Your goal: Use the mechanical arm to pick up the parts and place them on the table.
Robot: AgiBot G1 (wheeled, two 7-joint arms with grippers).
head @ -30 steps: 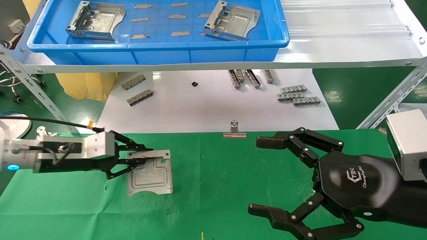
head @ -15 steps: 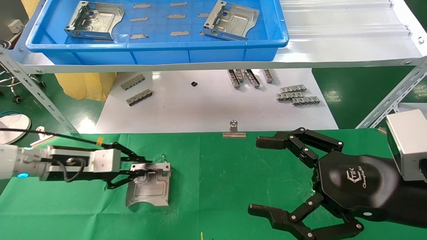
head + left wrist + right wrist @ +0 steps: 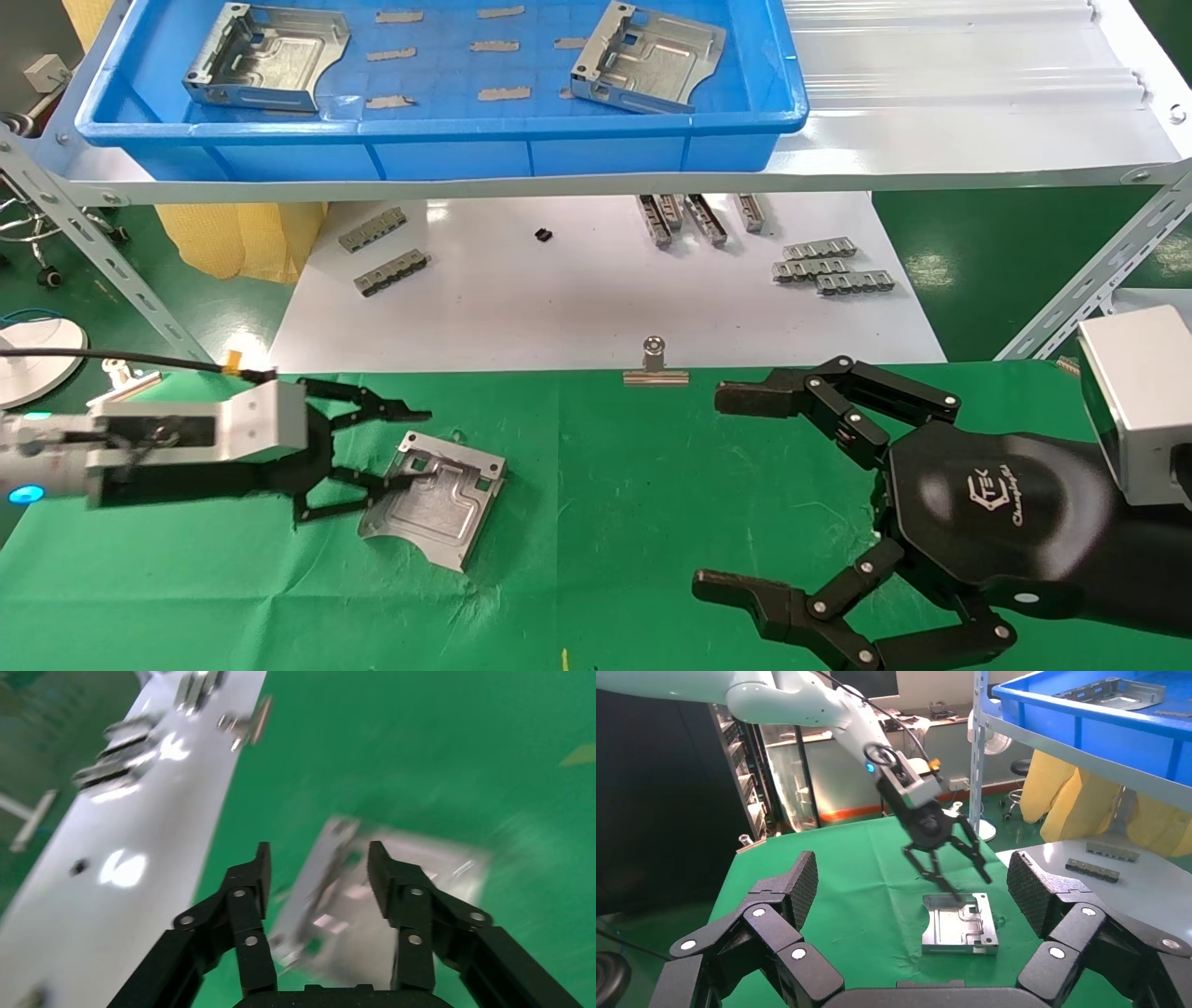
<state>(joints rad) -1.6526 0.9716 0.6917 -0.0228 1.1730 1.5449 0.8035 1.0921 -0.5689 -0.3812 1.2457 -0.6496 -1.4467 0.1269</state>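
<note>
One part (image 3: pixel 436 499), a silver-grey stamped bracket, lies flat and skewed on the green table (image 3: pixel 596 522). My left gripper (image 3: pixel 414 447), on the arm with the yellow-tipped cable, is open at the part's left edge. In the left wrist view the part (image 3: pixel 393 896) is blurred, and its folded edge lies between the spread fingers of the left gripper (image 3: pixel 316 860). My right gripper (image 3: pixel 722 492) is open and empty over the table's right side. The right wrist view shows the part (image 3: pixel 961 924) beyond that gripper (image 3: pixel 912 881). Two more parts (image 3: pixel 265 56) (image 3: pixel 647 56) lie in the blue bin (image 3: pixel 447 154).
The bin stands on a grey metal shelf (image 3: pixel 931 121) above the table's far side. Below it a white sheet (image 3: pixel 559 308) holds several small ridged strips (image 3: pixel 829 266). A silver binder clip (image 3: pixel 656 365) grips the cloth's far edge.
My left gripper turned the part on the cloth, opened and let it go. The part now lies turned askew, and the gripper has drawn back slightly left. The right arm has not moved.
</note>
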